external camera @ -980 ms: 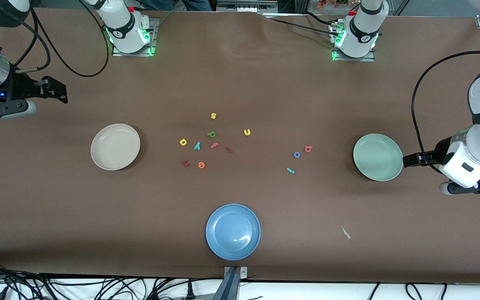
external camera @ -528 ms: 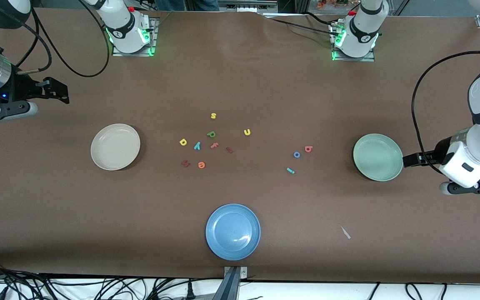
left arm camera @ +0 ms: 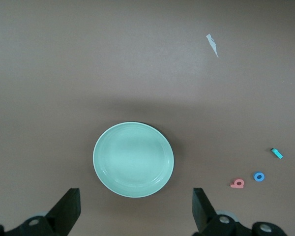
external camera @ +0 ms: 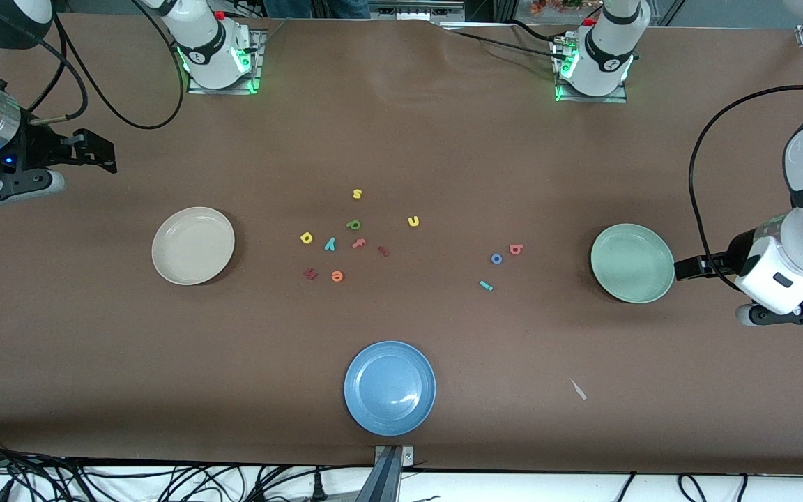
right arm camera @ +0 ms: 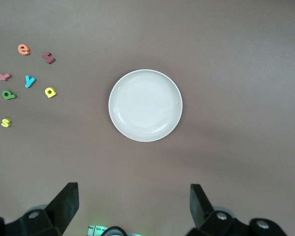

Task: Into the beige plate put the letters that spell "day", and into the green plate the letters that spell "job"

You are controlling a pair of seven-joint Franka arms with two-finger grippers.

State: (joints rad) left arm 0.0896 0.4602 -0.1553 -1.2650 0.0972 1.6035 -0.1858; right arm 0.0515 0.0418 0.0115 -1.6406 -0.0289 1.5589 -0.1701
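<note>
Both grippers' fingers [left arm camera: 69, 209] gape empty, well apart from the letters [external camera: 496, 259].

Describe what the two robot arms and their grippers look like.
Both arms are glossy white with dark grey joint bands, black cables looping off them and green lights at the bases. The left gripper and right gripper each have two black wedge-shaped fingers on black bodies.

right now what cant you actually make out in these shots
- Dark red letters and: front view, too small to read.
- Left gripper: left wrist view, fingers cut off by the picture's edge; front view, the white wrist covers most of it.
- Teal "j": a mere bar in the left wrist view.
</note>
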